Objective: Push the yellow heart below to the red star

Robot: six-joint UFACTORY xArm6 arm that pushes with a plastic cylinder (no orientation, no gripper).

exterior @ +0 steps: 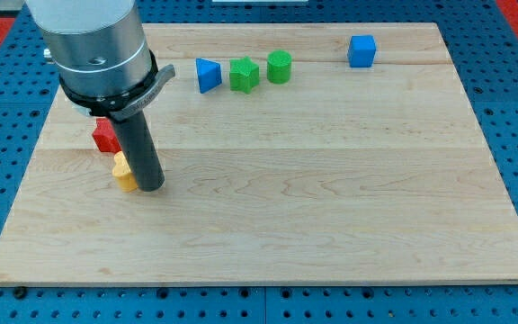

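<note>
A yellow block (123,171), its heart shape partly hidden by the rod, lies near the board's left side. A red star (106,136) sits just above it and a little to the left, partly hidden by the arm's body; the two look close or touching. My tip (152,186) rests on the board directly against the yellow block's right side. The dark rod rises from there up to the grey arm body (93,40) at the view's top left.
Along the top of the wooden board (331,207) stand a blue triangular block (207,74), a green star-like block (244,75), a green rounded block (279,66) and a blue cube (361,50). Blue pegboard surrounds the board.
</note>
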